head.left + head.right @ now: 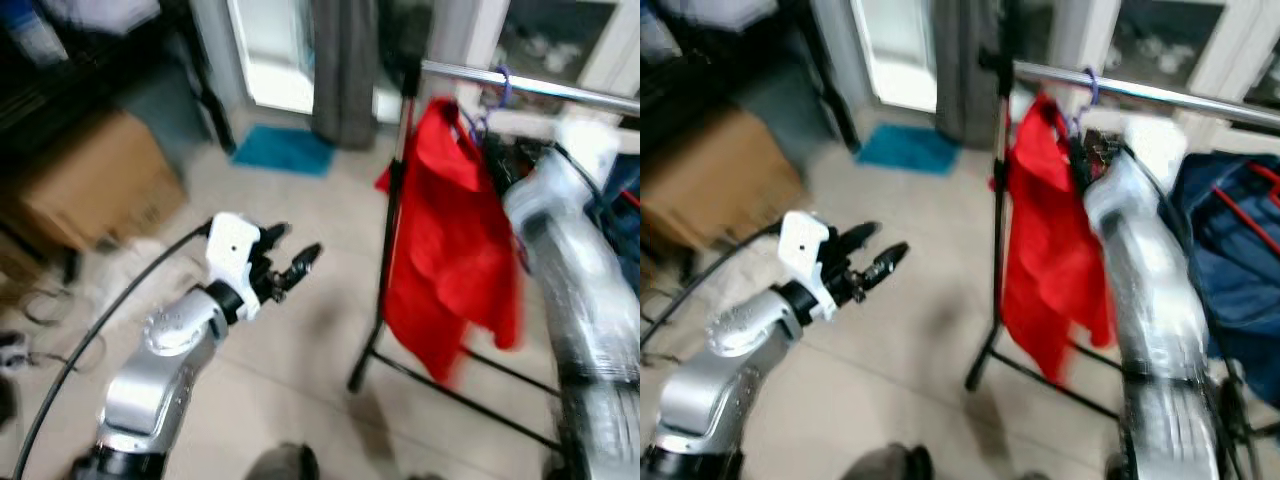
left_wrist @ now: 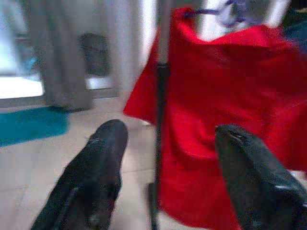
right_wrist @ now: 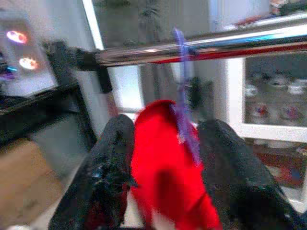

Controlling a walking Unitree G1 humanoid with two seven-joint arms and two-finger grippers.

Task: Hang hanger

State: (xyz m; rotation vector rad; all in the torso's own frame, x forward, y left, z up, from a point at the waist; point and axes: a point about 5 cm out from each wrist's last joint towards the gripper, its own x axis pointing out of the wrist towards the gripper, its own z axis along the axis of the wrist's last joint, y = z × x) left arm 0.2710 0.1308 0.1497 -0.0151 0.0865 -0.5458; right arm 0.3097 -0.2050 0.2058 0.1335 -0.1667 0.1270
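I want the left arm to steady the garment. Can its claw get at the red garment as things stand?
Probably yes: the left claw is open and aimed at the red garment, with bare floor between; only the rack's black upright stands before its near edge.

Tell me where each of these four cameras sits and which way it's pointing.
Left eye view: on the head, looking down at the floor, left gripper open, red garment on the rail.
Right eye view: the same scene from the other eye, right arm raised.
Left wrist view: along its fingers at the garment.
Right wrist view: along the right gripper at the purple hanger on the rail.
All share the garment.
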